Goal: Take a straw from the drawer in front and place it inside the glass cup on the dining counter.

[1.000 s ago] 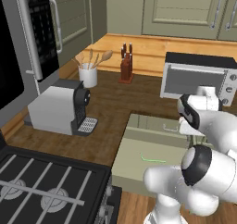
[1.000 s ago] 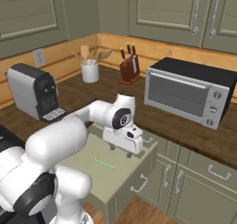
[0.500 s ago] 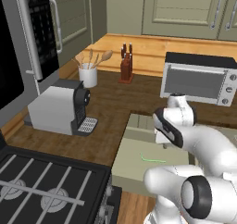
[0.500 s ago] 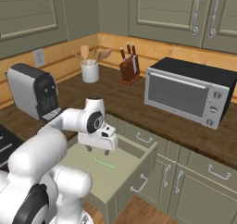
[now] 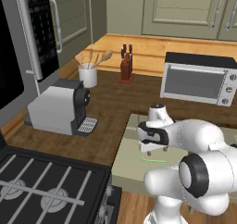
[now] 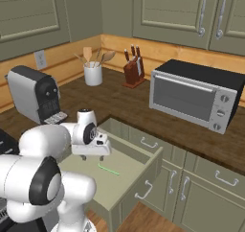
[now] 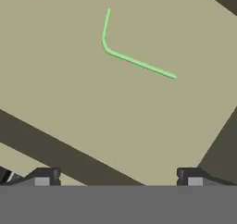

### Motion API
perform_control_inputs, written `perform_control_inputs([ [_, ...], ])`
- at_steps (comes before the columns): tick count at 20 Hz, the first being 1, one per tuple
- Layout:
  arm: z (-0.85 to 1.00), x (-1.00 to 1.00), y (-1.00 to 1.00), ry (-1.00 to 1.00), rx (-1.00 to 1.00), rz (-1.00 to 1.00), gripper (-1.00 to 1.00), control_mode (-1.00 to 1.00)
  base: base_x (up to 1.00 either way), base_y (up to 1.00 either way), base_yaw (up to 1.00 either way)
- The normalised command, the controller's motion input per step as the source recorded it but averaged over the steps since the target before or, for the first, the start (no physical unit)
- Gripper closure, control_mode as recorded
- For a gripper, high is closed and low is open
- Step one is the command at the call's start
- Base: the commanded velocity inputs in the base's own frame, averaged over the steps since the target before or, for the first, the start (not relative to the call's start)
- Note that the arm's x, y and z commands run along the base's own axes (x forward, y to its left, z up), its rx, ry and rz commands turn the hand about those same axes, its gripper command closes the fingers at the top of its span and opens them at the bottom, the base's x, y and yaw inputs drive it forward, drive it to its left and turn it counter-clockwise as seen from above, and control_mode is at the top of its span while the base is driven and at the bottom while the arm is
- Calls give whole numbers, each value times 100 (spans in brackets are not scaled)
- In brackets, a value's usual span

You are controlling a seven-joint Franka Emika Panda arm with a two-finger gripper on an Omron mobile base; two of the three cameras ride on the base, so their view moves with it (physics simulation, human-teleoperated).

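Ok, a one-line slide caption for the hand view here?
Open gripper looks down on the bent green straw lying on the drawer floor.

open drawer [image 6: 125, 180], straw [image 7: 134, 61] inside (bent)

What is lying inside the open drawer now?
One green straw lies on the drawer's pale floor. The arm covers part of the floor in both base views, so anything there cannot be seen.

The arm [image 5: 185, 135] hides part of the drawer [image 5: 127, 158] and straw [image 5: 155, 160].
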Motion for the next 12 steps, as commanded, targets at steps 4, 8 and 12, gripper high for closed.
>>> perform_control_inputs([
  [4, -41, 35, 32, 0, 1, 13, -100, -100, 0, 0, 0],
  [8, -32, 36, 4, 0, 3, 7, -100, -100, 0, 0, 0],
  [12, -36, 22, 0, 0, 4, 3, -100, -100, 0, 0, 0],
])
